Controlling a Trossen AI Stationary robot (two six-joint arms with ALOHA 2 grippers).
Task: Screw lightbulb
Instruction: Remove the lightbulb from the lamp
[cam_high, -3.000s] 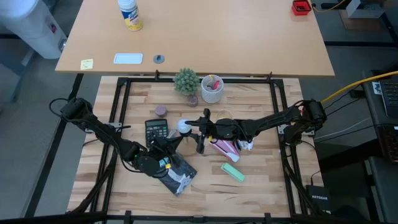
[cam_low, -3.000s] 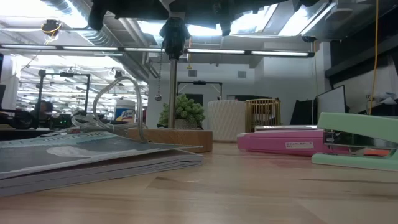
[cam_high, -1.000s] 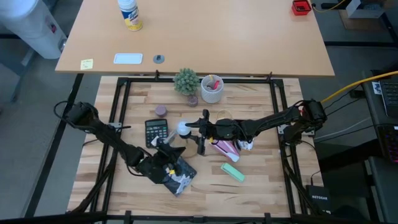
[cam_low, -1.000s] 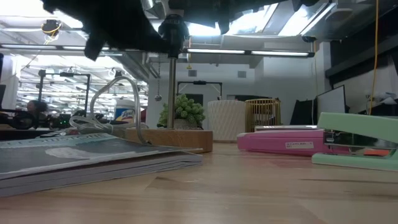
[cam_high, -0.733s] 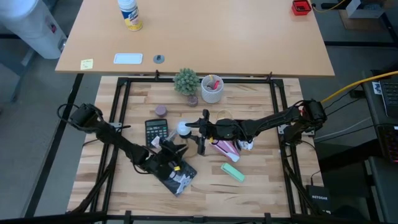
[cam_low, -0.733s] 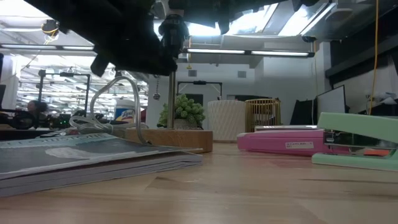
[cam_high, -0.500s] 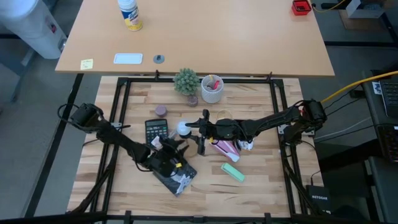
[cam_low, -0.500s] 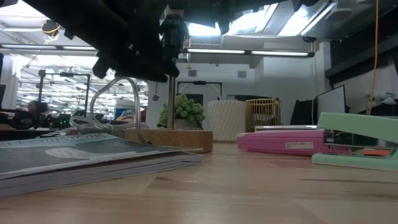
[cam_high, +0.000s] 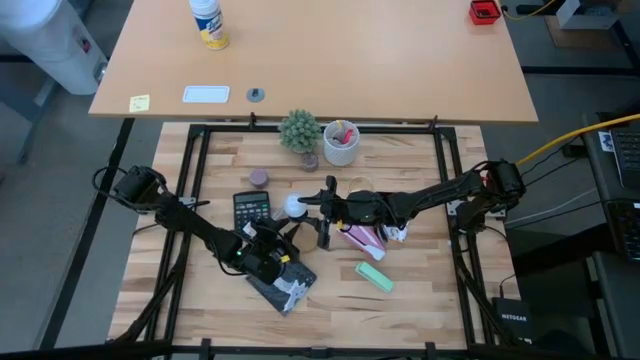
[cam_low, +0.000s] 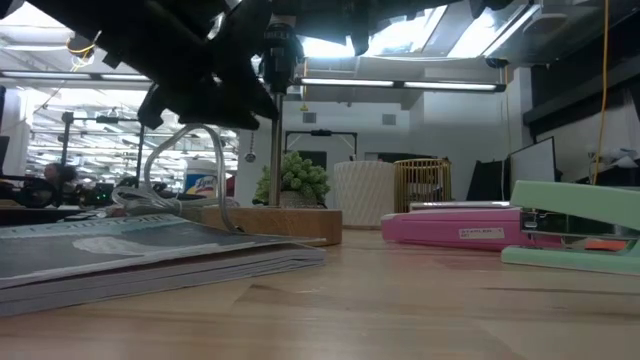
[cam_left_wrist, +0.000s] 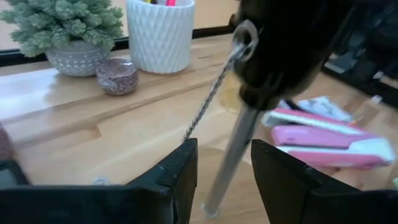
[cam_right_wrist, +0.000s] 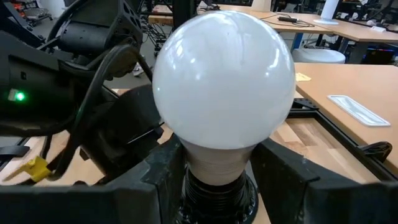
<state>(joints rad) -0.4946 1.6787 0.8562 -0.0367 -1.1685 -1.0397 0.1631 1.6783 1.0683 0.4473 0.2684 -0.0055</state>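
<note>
The white lightbulb stands upright in the black socket on top of the lamp's metal pole, which rises from a wooden base. A pull chain hangs from the socket. My right gripper, reaching in from the table's right, is shut on the lightbulb. My left gripper is open just left of the lamp; the pole shows beyond the gap between its fingers, untouched. My right gripper pinches the lightbulb's narrow neck between its two fingers, just above the socket. The fingers come in level from the table's right and lie across the bulb's axis. The bulb stands upright, round end up, its base down in the socket.
A calculator and a booklet lie under my left arm. A pink stapler and a green stapler lie to the right. A plant, a white pen cup and a small jar stand at the far side.
My left gripper has moved down, closing in on the lamp pole; in the low view its dark shape has come in from the left up to the pole. My right gripper and the lightbulb have kept still.
</note>
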